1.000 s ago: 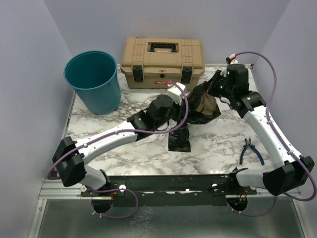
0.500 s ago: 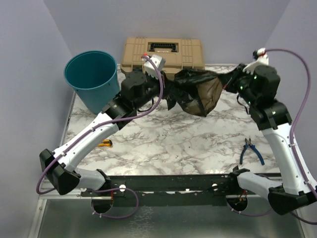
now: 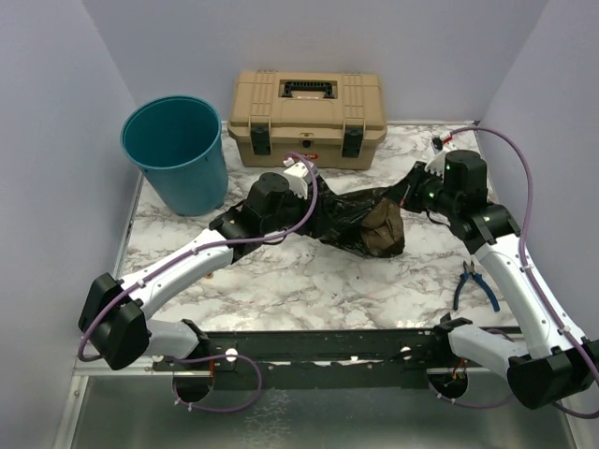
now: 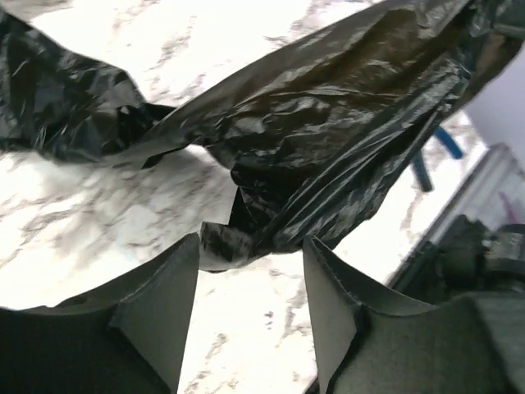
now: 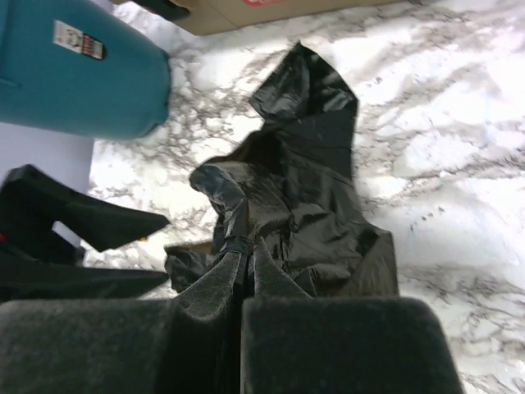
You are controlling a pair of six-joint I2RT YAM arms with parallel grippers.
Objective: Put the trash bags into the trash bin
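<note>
The black trash bag (image 3: 360, 223) hangs crumpled above the marble table between my two grippers. My right gripper (image 3: 412, 192) is shut on a twisted bunch of the bag (image 5: 303, 189), its tips (image 5: 246, 254) pinching the film. My left gripper (image 3: 316, 213) is open at the bag's left end. In the left wrist view its fingers (image 4: 250, 275) stand apart over bare marble, and a corner of the bag (image 4: 328, 148) lies just past the left fingertip (image 4: 184, 271). The teal trash bin (image 3: 175, 150) stands upright at the back left, also in the right wrist view (image 5: 82, 74).
A tan toolbox (image 3: 307, 117) with black latches stands at the back, right of the bin. Blue-handled pliers (image 3: 474, 282) lie near the right arm. Purple walls close in both sides and the back of the table (image 3: 309, 281).
Both arms came down from a raised, stretched hold and the bag is still held above the table. My left gripper opened and let go of the bag; the right stays shut on it.
</note>
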